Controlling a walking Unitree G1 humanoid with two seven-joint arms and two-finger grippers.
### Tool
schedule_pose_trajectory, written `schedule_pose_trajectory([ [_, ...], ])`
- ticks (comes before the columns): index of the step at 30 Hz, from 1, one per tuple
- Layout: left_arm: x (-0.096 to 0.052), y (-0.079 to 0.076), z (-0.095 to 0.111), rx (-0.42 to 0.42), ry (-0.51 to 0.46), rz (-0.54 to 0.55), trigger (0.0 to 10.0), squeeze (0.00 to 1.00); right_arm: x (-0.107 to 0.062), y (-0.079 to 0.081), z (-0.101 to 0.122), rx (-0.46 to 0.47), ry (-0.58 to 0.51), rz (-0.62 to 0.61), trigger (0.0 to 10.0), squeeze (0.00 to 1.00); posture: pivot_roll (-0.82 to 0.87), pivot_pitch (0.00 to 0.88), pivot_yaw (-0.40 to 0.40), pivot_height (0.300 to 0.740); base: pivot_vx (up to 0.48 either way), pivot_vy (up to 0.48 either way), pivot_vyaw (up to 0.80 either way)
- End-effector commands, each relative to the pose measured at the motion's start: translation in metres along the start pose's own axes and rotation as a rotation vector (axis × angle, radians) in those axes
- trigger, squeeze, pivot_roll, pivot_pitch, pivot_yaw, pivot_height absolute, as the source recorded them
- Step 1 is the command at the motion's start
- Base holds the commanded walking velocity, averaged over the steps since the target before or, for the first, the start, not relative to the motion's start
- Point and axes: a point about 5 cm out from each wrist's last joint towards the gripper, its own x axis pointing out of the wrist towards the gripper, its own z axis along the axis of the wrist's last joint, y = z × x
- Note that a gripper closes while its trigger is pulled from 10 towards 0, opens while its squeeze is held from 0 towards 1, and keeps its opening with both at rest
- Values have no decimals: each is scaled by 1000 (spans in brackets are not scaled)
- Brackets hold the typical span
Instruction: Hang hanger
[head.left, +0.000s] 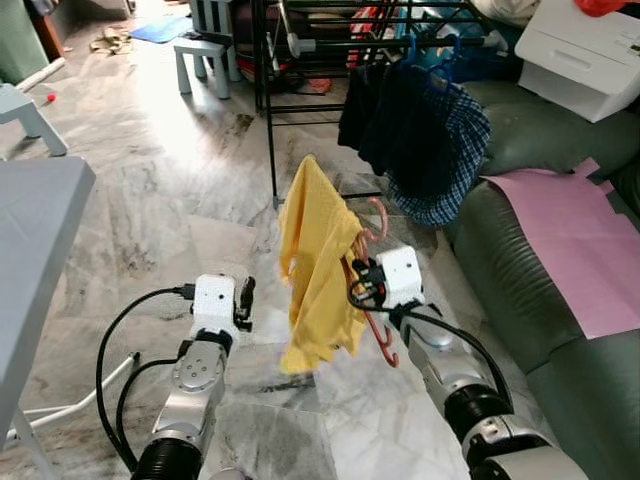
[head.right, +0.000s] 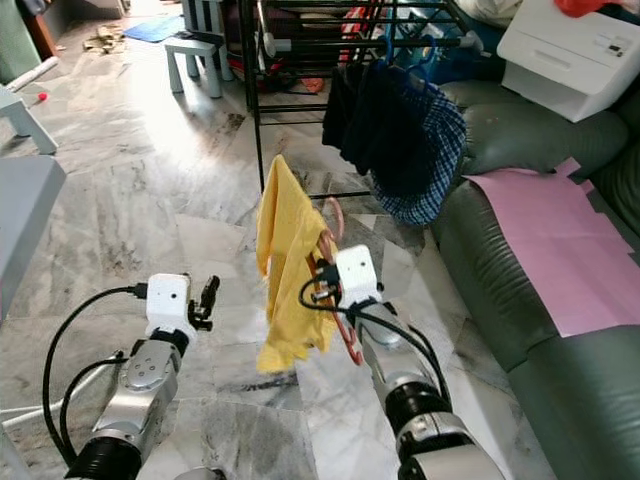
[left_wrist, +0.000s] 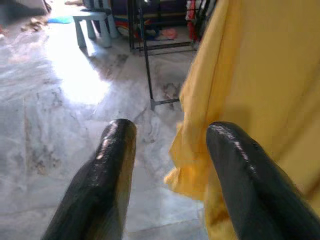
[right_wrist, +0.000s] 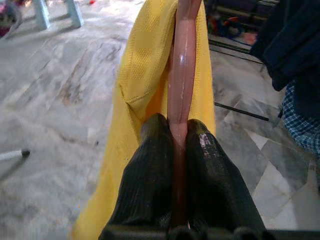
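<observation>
The right gripper (right_wrist: 179, 135) is clamped on the pink plastic hanger (right_wrist: 182, 75), with both black fingers (right_wrist: 150, 165) pressed against its bar, which runs up between them. A yellow knit garment (head.left: 315, 265) is draped over the hanger and hangs in front of the robot at about chest height of the frame, above the floor. The garment covers most of the hanger; the curved hook (head.left: 380, 215) and a lower loop (head.left: 385, 345) emerge at its right edge, and the hanger's full outline cannot be determined. The left gripper (left_wrist: 167, 150) is raised beside the garment with its fingers apart and nothing between them; the yellow cloth hangs just beyond one fingertip (left_wrist: 227, 137), and contact cannot be confirmed. The black metal drying rack (head.left: 275, 100) stands ahead of the robot, cut off at the top edge of the eye views. Dark navy clothes (head.left: 385, 115) and a blue checked garment (head.left: 450, 160) hang from it on a blue hanger, partly overlapping. The surface is a grey-veined marble tile floor (head.left: 150, 200) with strong glare near its middle. A grey-green leather sofa (head.left: 530, 290) stands on the right, carrying a pink sheet (head.left: 570, 240) and a white box (head.left: 585, 50). A pale blue plastic stool (head.left: 200, 60) stands beyond the rack.
</observation>
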Motion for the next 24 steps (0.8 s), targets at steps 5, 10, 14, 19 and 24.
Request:
schedule_pose_trajectory([
  [5, -7, -3, 1, 112, -43, -90, 10000, 1000, -18, -8, 3, -128, -69, 100, 10000, 0, 39, 57, -77, 740, 0, 0, 0],
  [10, -9, -1, 1, 179, -54, -152, 10000, 1000, -35, -12, -7, -156, -31, 220, 10000, 0, 37, 59, -75, 740, 0, 0, 0],
  [14, -10, 0, 3, 289, -67, -278, 10000, 1000, -48, -19, -13, -182, 19, 338, 10000, 0, 37, 59, -75, 740, 0, 0, 0],
  [19, -9, 9, 3, 339, -56, -307, 10000, 1000, -54, -22, -17, -216, 69, 415, 10000, 0, 22, 63, -65, 740, 0, 0, 0],
  [24, -9, 21, -13, 259, 33, -211, 10000, 1000, -45, -25, -21, -168, 83, 340, 10000, 0, 26, 61, -68, 740, 0, 0, 0],
])
